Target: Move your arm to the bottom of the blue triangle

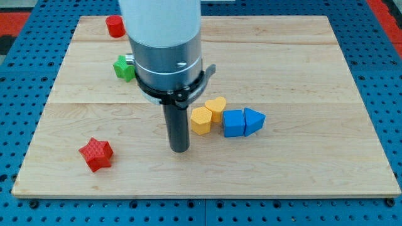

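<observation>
Tip (179,149) is seen resting on the desk (301,75), just to the view's left of the yellow hexagon-like block (201,120) and slightly lower than it, not clearly touching. No gripper is fitted, only the rod, so no jaw opening can be reported. Blue triangle (254,120) is located right of centre, at the right end of a tight row: yellow hexagon-like block, yellow heart, blue cube (233,123), then the triangle, pressed against the cube. Tip is placed well to the view's left of the triangle, with both yellow blocks and the cube between. Red star (96,154) is found near the bottom-left corner, well apart. Green block (124,68) is partly hidden behind the arm housing; shape cannot be made out fully. Red block (114,26) sits at the top-left edge.
</observation>
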`<state>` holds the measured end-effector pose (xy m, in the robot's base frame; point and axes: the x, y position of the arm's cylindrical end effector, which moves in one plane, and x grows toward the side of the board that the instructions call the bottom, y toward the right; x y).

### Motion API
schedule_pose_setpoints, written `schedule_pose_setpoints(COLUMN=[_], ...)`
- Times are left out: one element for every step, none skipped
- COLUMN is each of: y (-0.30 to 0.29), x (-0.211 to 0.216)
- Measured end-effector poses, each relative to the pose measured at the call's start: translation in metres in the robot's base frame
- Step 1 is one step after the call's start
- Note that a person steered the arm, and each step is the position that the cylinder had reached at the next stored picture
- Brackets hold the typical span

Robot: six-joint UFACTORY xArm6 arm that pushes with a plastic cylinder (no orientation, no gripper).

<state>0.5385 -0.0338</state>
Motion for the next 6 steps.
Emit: schedule_pose_setpoints(y=[0.033, 0.05, 0.064, 0.098, 0.118, 0.116], x=[0.019, 0.037, 0.066, 0.077, 0.07, 0.015])
